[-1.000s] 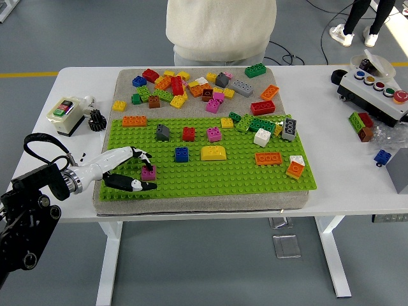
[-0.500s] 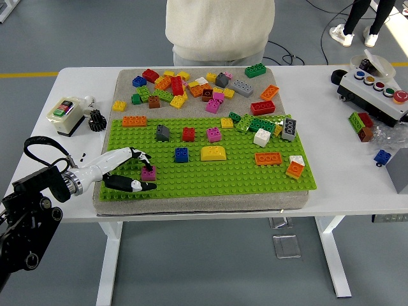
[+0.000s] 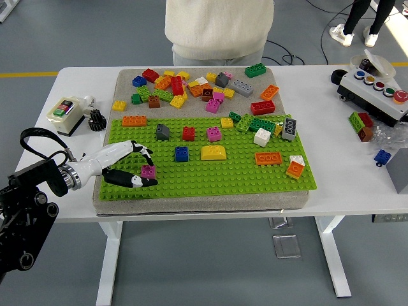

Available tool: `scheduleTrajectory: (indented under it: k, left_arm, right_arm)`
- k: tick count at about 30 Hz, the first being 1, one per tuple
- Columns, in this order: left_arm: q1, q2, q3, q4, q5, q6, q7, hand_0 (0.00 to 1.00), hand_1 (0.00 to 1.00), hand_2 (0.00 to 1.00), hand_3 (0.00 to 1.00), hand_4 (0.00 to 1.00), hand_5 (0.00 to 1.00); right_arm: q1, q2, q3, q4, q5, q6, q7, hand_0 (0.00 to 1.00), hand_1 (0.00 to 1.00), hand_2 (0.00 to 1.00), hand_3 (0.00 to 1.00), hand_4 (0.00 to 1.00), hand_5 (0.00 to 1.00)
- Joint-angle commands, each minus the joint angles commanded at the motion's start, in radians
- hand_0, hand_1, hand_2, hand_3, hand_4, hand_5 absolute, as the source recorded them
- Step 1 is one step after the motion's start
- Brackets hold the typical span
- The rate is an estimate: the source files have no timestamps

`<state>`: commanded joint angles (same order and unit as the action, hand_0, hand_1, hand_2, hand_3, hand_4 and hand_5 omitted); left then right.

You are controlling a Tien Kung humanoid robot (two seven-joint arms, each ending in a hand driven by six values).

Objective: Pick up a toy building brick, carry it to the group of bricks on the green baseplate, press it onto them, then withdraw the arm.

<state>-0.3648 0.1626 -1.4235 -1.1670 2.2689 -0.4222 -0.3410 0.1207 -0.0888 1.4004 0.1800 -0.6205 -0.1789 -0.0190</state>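
At the near left corner of the green baseplate (image 3: pixel 210 172), the left hand (image 3: pixel 127 167) lies low over the studs, its white fingers (image 3: pixel 137 148) arched above and its thumb stretched out below, wide open around a small pink brick (image 3: pixel 148 171) that sits on the plate between them. Fingertips touch the brick's top; the thumb tip lies just at its near side. The arm (image 3: pixel 38 185) runs back from the hand to the picture's lower left, off the table (image 3: pixel 344 185) edge.

Just beyond the hand to its right stands a blue brick (image 3: pixel 182 153), then a yellow curved brick (image 3: pixel 213 152). Farther from the hand, toward the plate's far edge, are a grey brick (image 3: pixel 163 132), a red brick (image 3: pixel 189 133) and another pink one. The loose pile of bricks (image 3: pixel 197 86) lies well beyond, on the grey mat (image 3: pixel 127 80). Left of the hand, off the mat, sits a switch box (image 3: pixel 60 113). A person (image 3: pixel 219 29) in a pale top stands at the far side.
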Motion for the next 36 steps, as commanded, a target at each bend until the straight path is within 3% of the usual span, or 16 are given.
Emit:
scheduleTrajectory:
  k: [5, 6, 11, 12, 17, 18, 29, 32, 36]
  left_arm:
    - [0.000, 0.001, 0.001, -0.029, 0.000, -0.008, 0.007, 0.998, 0.891, 0.845, 0.591, 0.998, 0.611]
    - [-0.001, 0.001, 0.004, -0.032, 0.000, -0.006, 0.008, 0.998, 0.861, 0.824, 0.629, 0.998, 0.607]
    - [-0.016, -0.002, 0.032, -0.018, 0.000, 0.028, -0.008, 0.998, 0.861, 0.824, 0.629, 0.998, 0.607]
    - [-0.021, -0.003, 0.039, -0.009, 0.000, 0.037, -0.017, 0.884, 0.801, 0.781, 0.799, 0.998, 0.368]
    - [-0.056, -0.008, 0.071, 0.033, 0.000, 0.078, -0.052, 0.884, 0.801, 0.781, 0.799, 0.998, 0.368]
    - [-0.065, -0.009, 0.076, 0.042, 0.000, 0.083, -0.056, 0.821, 0.763, 0.774, 0.858, 0.964, 0.182]
    - [-0.157, -0.026, 0.118, 0.140, 0.000, 0.145, -0.076, 0.829, 0.773, 0.797, 0.874, 0.958, 0.136]
    - [-0.181, -0.031, 0.128, 0.172, 0.000, 0.180, -0.081, 0.822, 0.769, 0.789, 0.863, 0.959, 0.102]
    - [-0.206, -0.042, 0.131, 0.203, 0.000, 0.194, -0.080, 0.813, 0.752, 0.756, 0.832, 0.956, 0.093]
  right_arm:
    - [0.000, 0.000, 0.000, 0.000, 0.000, 0.001, 0.001, 0.729, 0.655, 0.703, 0.570, 0.909, 0.499]
    - [0.000, 0.000, 0.000, 0.000, 0.001, 0.001, 0.001, 0.730, 0.655, 0.703, 0.569, 0.909, 0.500]
    - [0.000, 0.000, -0.001, 0.000, 0.002, 0.003, 0.001, 0.730, 0.655, 0.703, 0.569, 0.909, 0.500]
    - [0.001, 0.000, -0.002, 0.000, 0.002, 0.003, 0.001, 0.729, 0.656, 0.703, 0.570, 0.909, 0.500]
    - [0.001, -0.001, -0.004, 0.000, 0.006, 0.002, 0.001, 0.729, 0.656, 0.703, 0.570, 0.909, 0.500]
    - [0.002, -0.001, -0.005, 0.000, 0.006, 0.002, 0.001, 0.729, 0.656, 0.703, 0.570, 0.909, 0.500]
    - [0.006, 0.000, -0.015, 0.000, 0.009, 0.000, 0.001, 0.729, 0.656, 0.703, 0.570, 0.910, 0.502]
    - [0.007, -0.001, -0.019, 0.000, 0.008, 0.000, 0.000, 0.729, 0.656, 0.703, 0.570, 0.910, 0.501]
    - [0.009, -0.001, -0.024, 0.000, 0.009, -0.002, 0.000, 0.730, 0.656, 0.703, 0.569, 0.910, 0.501]
